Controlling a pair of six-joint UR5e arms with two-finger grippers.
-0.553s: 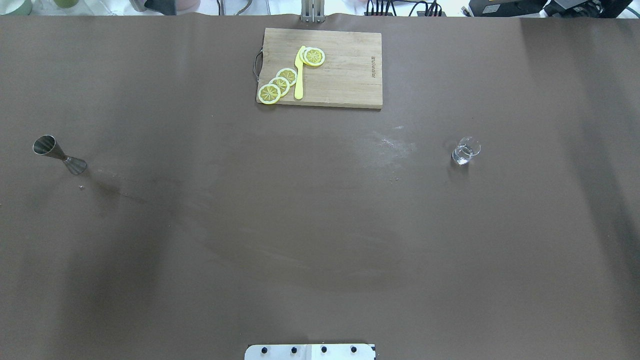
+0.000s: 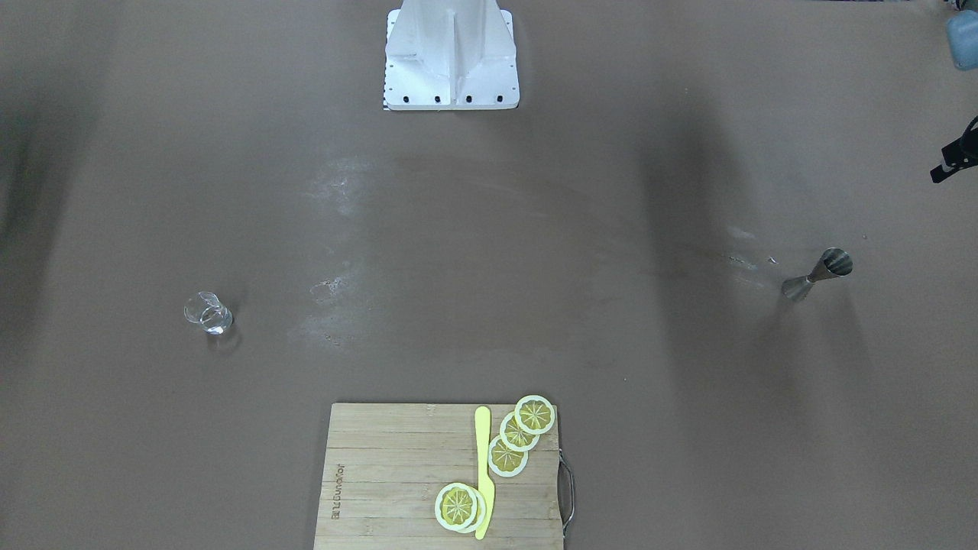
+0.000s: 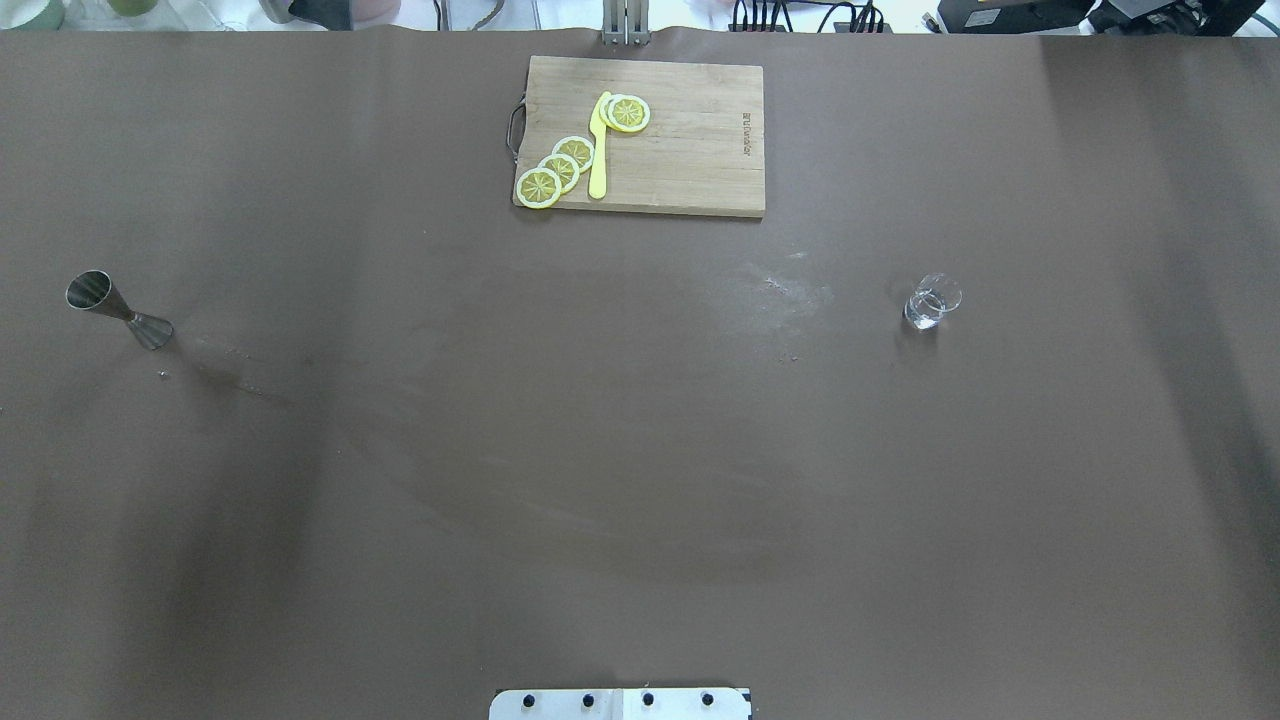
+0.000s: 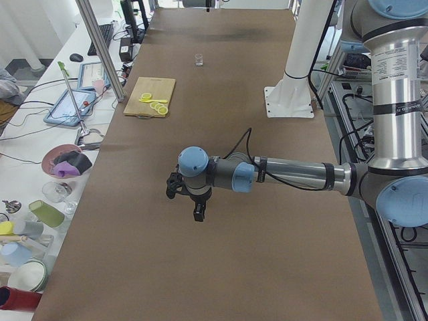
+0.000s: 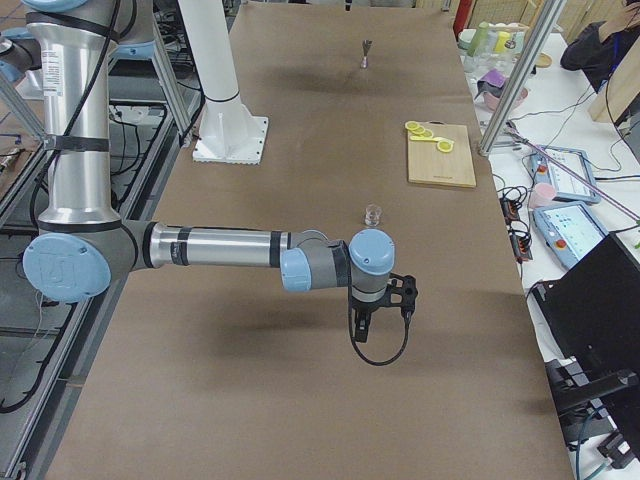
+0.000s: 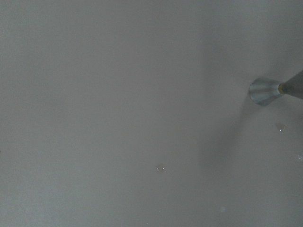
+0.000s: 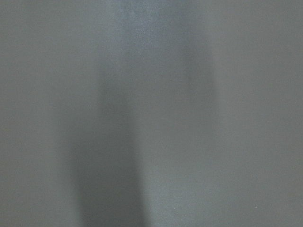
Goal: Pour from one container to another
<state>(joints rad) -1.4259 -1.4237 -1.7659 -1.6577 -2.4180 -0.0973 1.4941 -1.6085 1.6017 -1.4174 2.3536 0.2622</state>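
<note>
Front view: a steel jigger [image 2: 817, 275] and a small glass [image 2: 208, 313] of clear liquid stand well apart. Both are narrow, so I judge a skewed grasp could tip them. Left side view: the left gripper [image 4: 197, 212] hovers over the table [image 4: 267, 281]; whether its jaws are apart I cannot tell. Right side view: the right gripper [image 5: 360, 322] hangs well away from the glass, and I cannot tell its jaws either. Left wrist view: the jigger's base sits at the right edge.

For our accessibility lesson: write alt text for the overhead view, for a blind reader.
On a brown table, a steel jigger stands at left, a small glass holding clear liquid at right. A cutting board with lemon slices and a yellow knife lies at the far edge.
</note>
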